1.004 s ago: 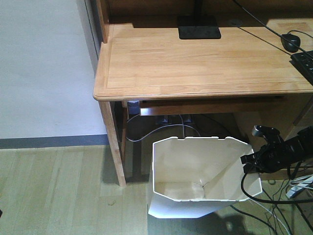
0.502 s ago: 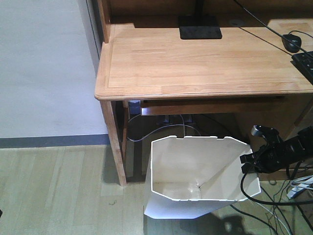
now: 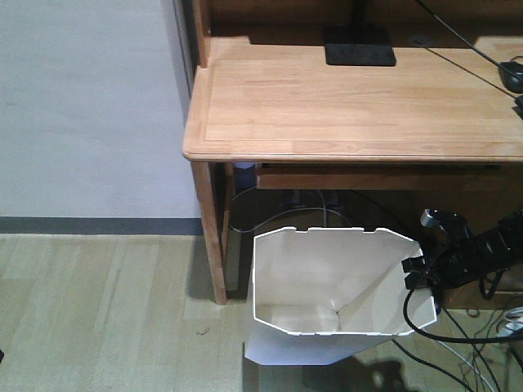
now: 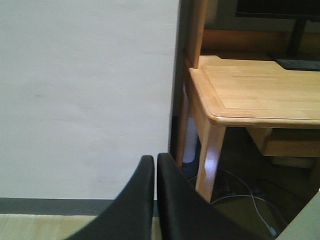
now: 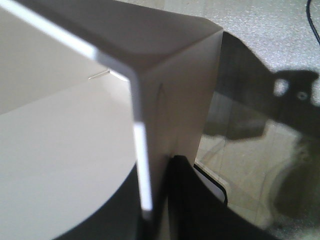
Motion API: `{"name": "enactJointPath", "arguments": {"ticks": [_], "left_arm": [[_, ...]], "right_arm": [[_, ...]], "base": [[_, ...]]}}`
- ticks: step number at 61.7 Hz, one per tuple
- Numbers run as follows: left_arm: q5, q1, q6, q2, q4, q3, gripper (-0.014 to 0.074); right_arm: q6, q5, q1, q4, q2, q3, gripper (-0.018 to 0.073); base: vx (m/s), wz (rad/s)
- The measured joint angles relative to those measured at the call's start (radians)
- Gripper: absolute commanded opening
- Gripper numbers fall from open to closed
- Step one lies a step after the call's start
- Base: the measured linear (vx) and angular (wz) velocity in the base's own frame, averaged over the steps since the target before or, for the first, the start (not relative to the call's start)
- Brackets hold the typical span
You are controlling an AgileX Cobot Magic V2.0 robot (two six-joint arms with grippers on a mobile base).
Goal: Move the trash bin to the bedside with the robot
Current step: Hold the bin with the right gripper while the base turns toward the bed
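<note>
Looking from the front, we find the trash bin (image 3: 327,269) low by the floor (image 3: 98,310) at the front edge of the bench (image 3: 351,106), its cream inside visible down to the base and its foot nearly cut off by the frame. The right claw (image 3: 414,273) is clamped on its right rim, half hidden among black cables (image 3: 417,318). From the left wrist, the left claw (image 4: 155,167) has its fingers pressed together before a white wall (image 4: 85,100), and only one pale corner of the trash bin shows. From the right wrist, blurred dark fingers (image 5: 195,205) pinch the rim, one inside and one outside.
</note>
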Motion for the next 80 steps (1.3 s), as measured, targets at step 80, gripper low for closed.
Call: {"name": "enactJointPath", "arguments": {"ticks": [80], "left_arm": [[0.0, 0.0, 0.0, 0.0, 0.0, 0.0, -0.0006]], "right_arm": [[0.0, 0.004, 0.001, -0.003, 0.0, 0.0, -0.0005]], "base": [[-0.01, 0.41]]}}
